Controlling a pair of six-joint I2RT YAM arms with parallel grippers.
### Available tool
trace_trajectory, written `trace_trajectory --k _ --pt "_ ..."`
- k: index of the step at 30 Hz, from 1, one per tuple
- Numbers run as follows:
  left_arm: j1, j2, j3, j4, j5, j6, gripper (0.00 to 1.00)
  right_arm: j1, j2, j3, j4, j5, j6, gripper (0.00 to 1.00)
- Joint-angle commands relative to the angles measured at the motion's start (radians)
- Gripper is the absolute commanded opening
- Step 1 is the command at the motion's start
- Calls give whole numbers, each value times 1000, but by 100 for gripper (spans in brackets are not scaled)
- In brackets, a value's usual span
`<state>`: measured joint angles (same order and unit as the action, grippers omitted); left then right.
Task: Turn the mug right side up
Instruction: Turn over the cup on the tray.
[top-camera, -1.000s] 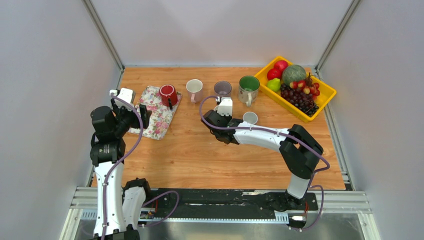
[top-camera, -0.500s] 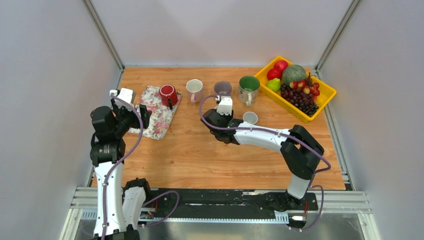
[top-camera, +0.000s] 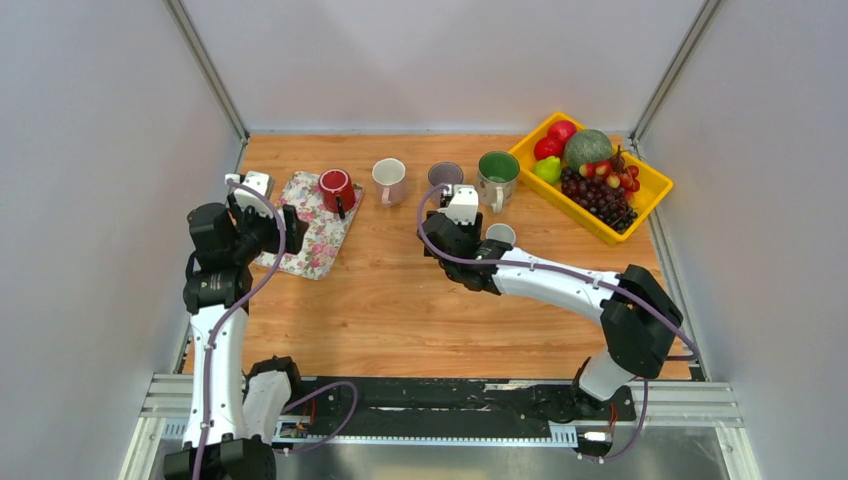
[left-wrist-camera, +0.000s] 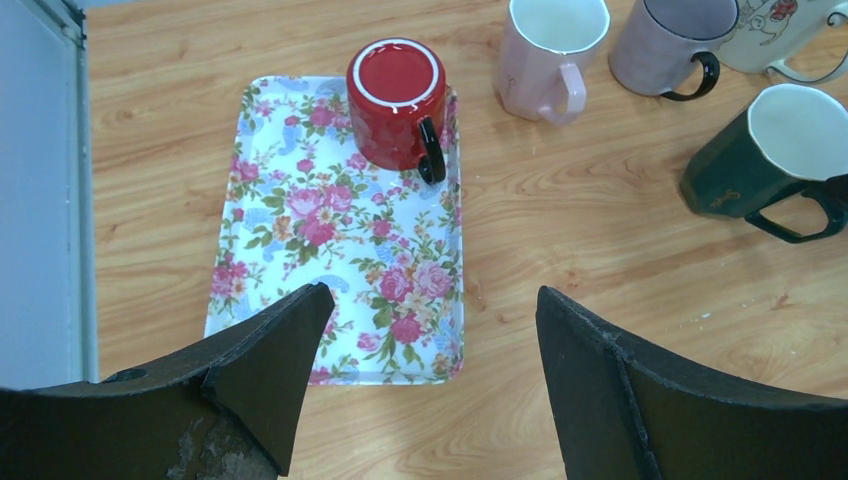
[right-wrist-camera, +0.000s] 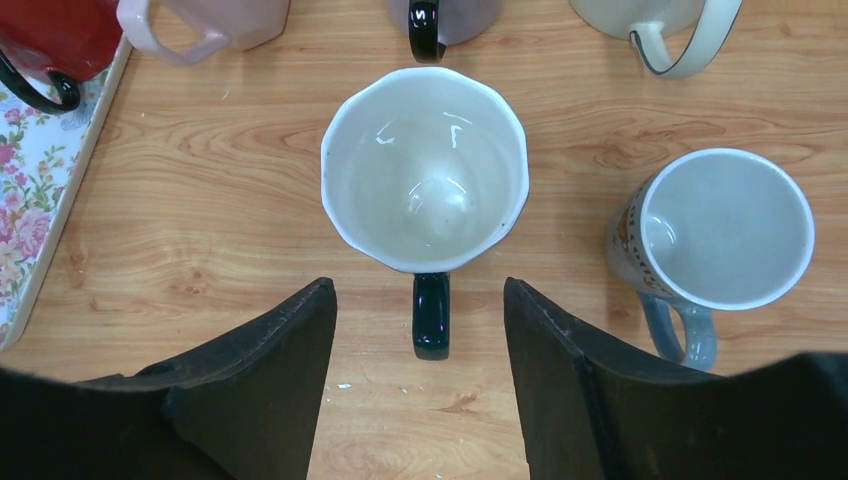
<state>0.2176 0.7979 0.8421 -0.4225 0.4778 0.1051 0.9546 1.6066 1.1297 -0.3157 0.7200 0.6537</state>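
The red mug (left-wrist-camera: 397, 103) stands upside down, base up and black handle toward me, at the far right corner of the floral tray (left-wrist-camera: 300, 250); it also shows in the top view (top-camera: 336, 189). My left gripper (left-wrist-camera: 432, 295) is open and empty, hovering over the near edge of the tray, well short of the red mug; in the top view it (top-camera: 283, 225) is left of the tray. My right gripper (right-wrist-camera: 418, 290) is open and empty, its fingers either side of the handle of an upright dark green mug (right-wrist-camera: 425, 170) without touching it.
Upright mugs stand in a row at the back: pink (top-camera: 388, 180), purple-grey (top-camera: 445, 177), cream with a green inside (top-camera: 497, 178). A small grey mug (right-wrist-camera: 715, 235) stands right of the dark green one. A yellow fruit tray (top-camera: 650, 185) is at the back right.
My right arm has risen a little. My left gripper has hardly moved. No mug has moved.
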Motion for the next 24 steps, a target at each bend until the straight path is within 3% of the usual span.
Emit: trace_trajectory --k 1,9,14,18,24 --pt "9 10 19 45 4 -40 86 5 -46 7 47 -11 -95 66" --pt "9 2 1 88 -63 -73 86 6 -80 162 50 0 -345 75" --pt "9 2 -12 99 -96 -71 90 7 -9 327 58 -202 -590 81" --pt "22 1 -7 99 -153 -73 92 12 104 457 54 -288 -614 78" --pt "138 -39 -10 111 -139 -121 92 16 337 684 40 -377 -606 77"
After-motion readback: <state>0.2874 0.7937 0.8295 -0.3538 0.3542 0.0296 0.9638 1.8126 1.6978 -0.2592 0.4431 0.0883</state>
